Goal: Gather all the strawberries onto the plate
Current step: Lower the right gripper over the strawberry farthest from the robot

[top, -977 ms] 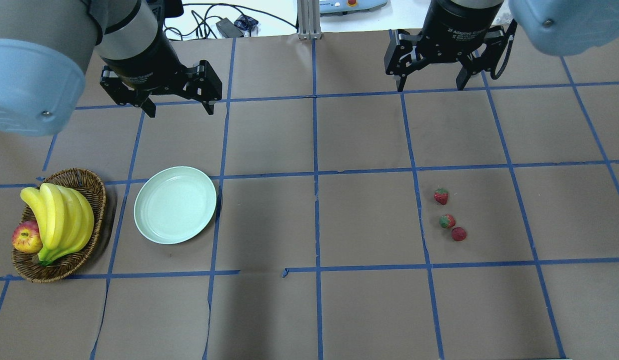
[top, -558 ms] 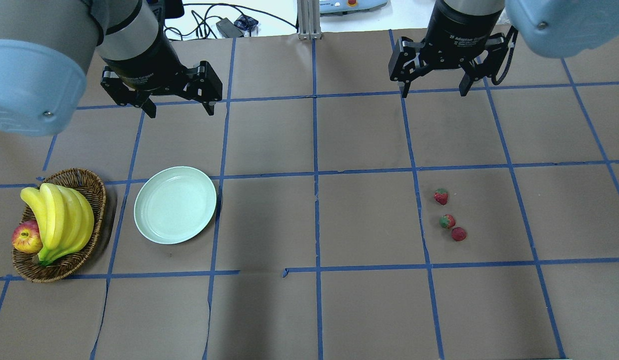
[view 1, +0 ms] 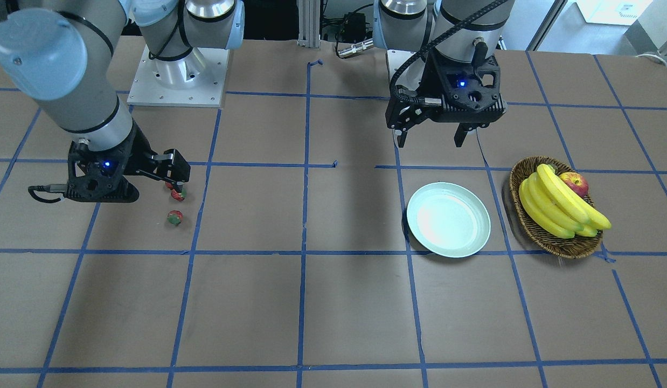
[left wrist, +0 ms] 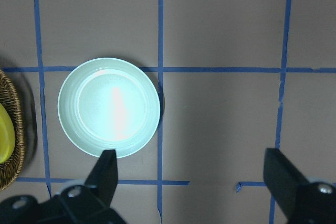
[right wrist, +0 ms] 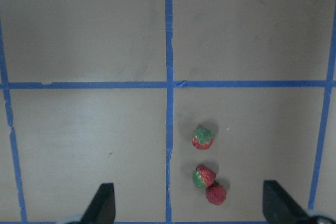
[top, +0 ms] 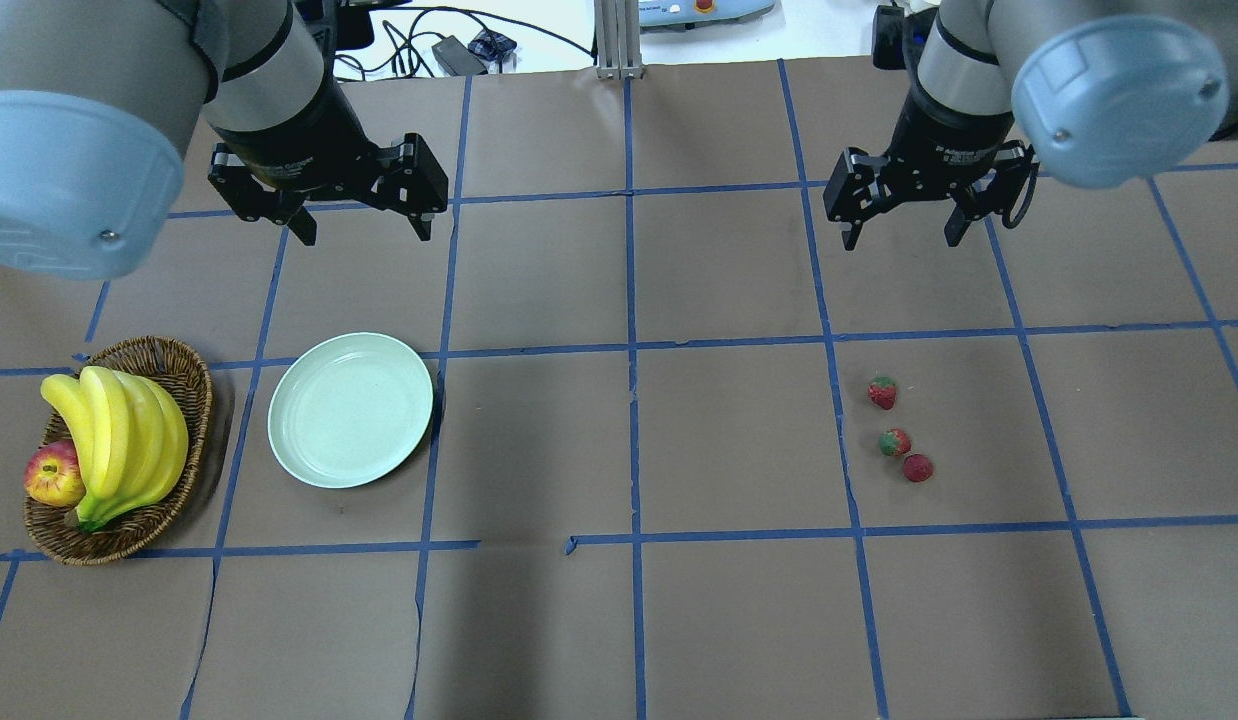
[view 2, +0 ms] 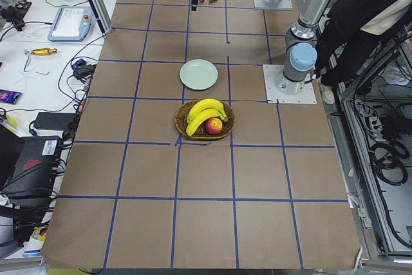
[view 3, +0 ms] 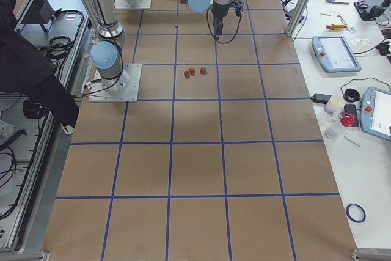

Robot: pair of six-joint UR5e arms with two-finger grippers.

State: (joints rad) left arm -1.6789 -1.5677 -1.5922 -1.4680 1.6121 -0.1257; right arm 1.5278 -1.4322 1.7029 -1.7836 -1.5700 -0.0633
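three small red green-capped strawberries (top: 894, 442): on the table's right side, well apart from plate
round pale mint glossy plate (top: 350, 410): left side, near brown wicker basket (top: 194, 400)
left gripper (top: 364, 232): spread wide, grasping nothing
right gripper (top: 900, 240): spread wide, grasping nothing

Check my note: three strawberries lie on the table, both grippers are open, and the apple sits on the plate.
Wrong on the apple: the overhead view shows it in the wicker basket with the bananas; the plate is empty. The rest stands.
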